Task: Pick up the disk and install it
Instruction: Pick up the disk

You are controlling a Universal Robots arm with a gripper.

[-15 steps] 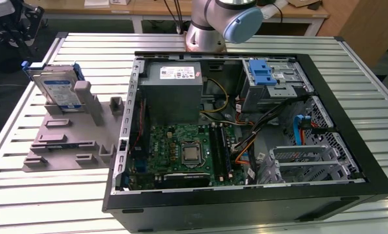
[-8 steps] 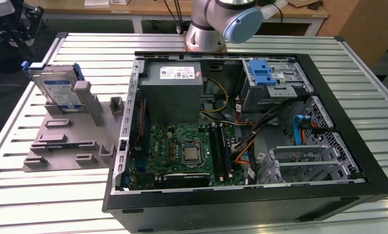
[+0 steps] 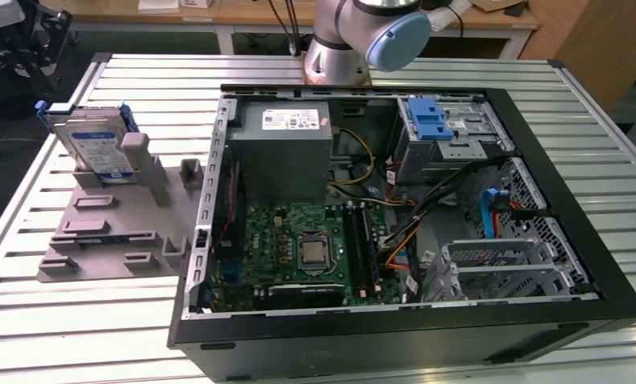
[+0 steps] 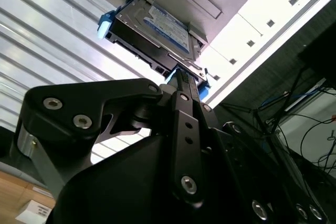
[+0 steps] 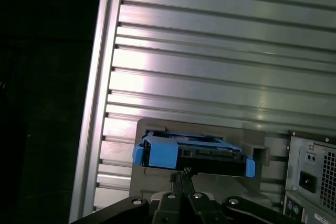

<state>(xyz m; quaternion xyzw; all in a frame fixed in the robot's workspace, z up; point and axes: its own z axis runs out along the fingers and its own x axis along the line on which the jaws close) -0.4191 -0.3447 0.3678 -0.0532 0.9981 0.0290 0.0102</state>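
I see a slatted metal table point(image 3: 72, 320) carrying an open computer case point(image 3: 403, 332). At the exterior view's left sits a grey fixture plate point(image 3: 99, 240), with bare slats around it. The disk point(image 3: 91, 146) stands upright in that plate. My gripper point(image 5: 184, 173) hangs just short of the disk's edge, fingers clenched on nothing.
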